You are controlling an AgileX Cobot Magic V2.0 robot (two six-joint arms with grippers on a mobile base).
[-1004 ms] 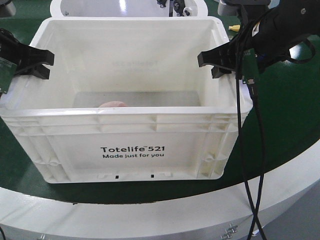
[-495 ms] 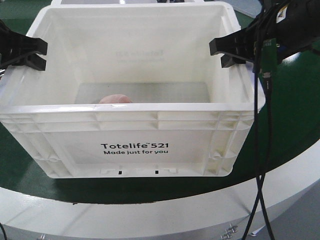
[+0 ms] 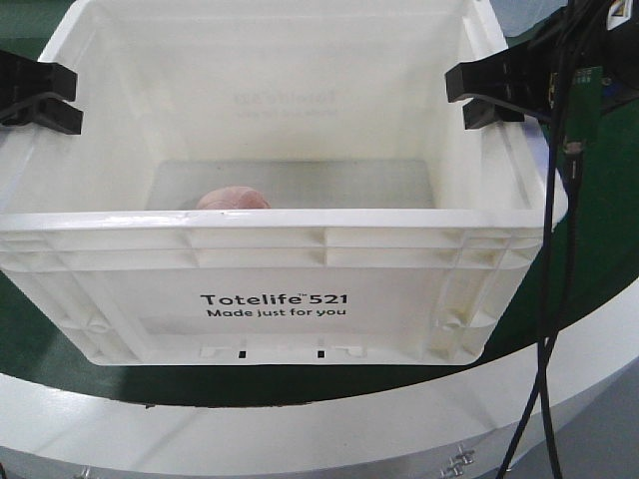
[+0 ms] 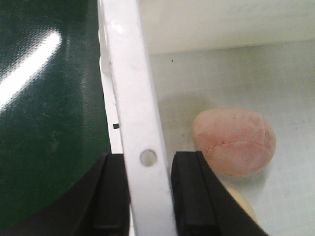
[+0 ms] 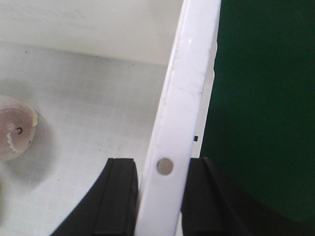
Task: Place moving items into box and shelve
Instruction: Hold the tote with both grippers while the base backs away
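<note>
The box (image 3: 270, 299), a white ribbed-rim crate printed "Totelife 521 Made just for you", is held in the air above a dark green mat (image 3: 599, 230) that covers a round table with a white curved edge (image 3: 300, 429). The left gripper (image 3: 55, 97) clamps the left side rim: the left wrist view shows its black fingers (image 4: 189, 191) narrowly spaced, one inside and one outside the rim (image 4: 140, 98). The right gripper (image 3: 474, 97) clamps the opposite rim (image 5: 189, 88) in the same manner, one finger (image 5: 120, 196) on each side of the wall. The moving item (image 3: 233, 198), a rounded brownish-pink lump, lies on the box floor near the front wall, closer to the left side. Black cables (image 3: 549, 349) hang from the right arm past the table edge. Little of the room beyond the table is visible.
</note>
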